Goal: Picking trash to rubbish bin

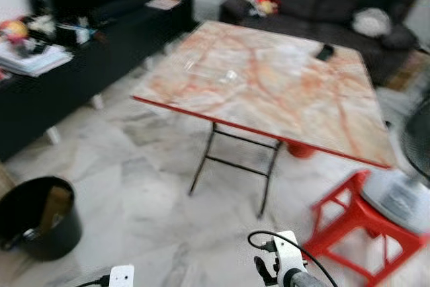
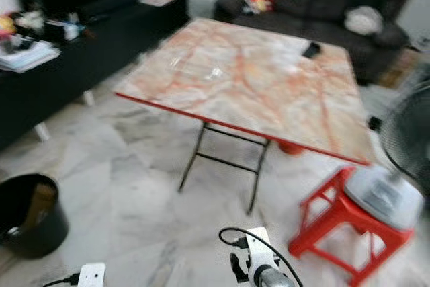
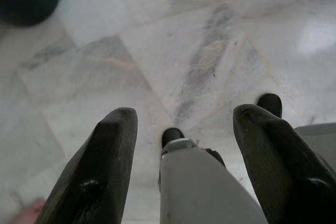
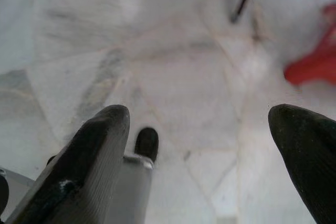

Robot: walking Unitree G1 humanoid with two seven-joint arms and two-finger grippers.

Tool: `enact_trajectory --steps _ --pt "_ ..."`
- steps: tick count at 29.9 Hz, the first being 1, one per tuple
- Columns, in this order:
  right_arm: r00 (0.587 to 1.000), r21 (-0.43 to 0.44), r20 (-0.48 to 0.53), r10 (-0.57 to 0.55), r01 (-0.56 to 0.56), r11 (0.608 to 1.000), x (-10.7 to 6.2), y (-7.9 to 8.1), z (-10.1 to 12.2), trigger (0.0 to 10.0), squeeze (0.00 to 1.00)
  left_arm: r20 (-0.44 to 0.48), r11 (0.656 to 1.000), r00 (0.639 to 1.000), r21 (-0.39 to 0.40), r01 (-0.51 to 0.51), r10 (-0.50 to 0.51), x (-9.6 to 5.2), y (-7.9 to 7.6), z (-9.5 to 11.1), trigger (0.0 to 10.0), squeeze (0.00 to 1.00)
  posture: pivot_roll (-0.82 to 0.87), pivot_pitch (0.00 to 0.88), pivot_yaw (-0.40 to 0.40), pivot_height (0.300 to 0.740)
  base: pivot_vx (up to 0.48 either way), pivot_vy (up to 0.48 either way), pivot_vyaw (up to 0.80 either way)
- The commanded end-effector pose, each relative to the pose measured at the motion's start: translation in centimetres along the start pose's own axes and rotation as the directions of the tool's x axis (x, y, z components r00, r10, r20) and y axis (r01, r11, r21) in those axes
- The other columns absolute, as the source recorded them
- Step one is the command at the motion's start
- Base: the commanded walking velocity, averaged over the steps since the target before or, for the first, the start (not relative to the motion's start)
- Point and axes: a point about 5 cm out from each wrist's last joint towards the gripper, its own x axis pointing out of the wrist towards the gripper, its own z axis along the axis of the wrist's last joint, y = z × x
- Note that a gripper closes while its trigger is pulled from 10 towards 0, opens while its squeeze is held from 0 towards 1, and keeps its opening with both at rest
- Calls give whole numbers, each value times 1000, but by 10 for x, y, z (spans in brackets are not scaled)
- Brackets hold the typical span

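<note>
Clear crumpled plastic wrapper (image 1: 230, 76), pale and see-through, barely distinct against the marble pattern, lying near the middle of the folding table (image 1: 322, 132). Too blurred to tell more of its shape. Judged as trash not yet picked: nothing lifted, nothing carried. A small dark object (image 1: 325, 52) near the table's far corner, toward the sofa (image 1: 322, 11); unclear whether trash. Black rubbish bin (image 1: 37, 216) on the marble floor (image 1: 148, 186), well apart from the table on the cabinet side, already holding something brownish. Left gripper (image 3: 184, 150) high over the floor, fingers spread wide, holding nothing. Right gripper (image 4: 210, 145) likewise spread and bare, over floor near the table's legs. Red stool (image 1: 356, 223) bearing a fan base beside the table's near corner. Whole job apparently left: reaching the table, grasping the wrapper, carrying to the bin.
</note>
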Motion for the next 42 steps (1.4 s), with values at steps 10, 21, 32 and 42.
enact_trajectory --steps 10,21,32,42 --pt "1000 -11 9 1 -1 1000 1 0 4 10000 0 -10 1000 1000 -1 7 -7 -1 -3 -3 10000 0 55 0 -107 740 0 0 -800" --pt "1000 -10 11 1 -1 1000 1 0 5 10000 0 -8 1000 1000 22 8 -8 0 -4 -1 10000 0 53 0 -105 740 0 119 -800" --pt "1000 1 24 5 -5 1000 2 3 7 10000 0 38 999 999 39 19 -21 1 -6 8 10000 0 59 0 -101 740 0 0 -336" --pt "992 -4 122 36 -36 999 5 12 30 10000 0 387 960 909 275 42 -151 -1 -26 69 10000 0 59 0 -87 740 0 0 0"
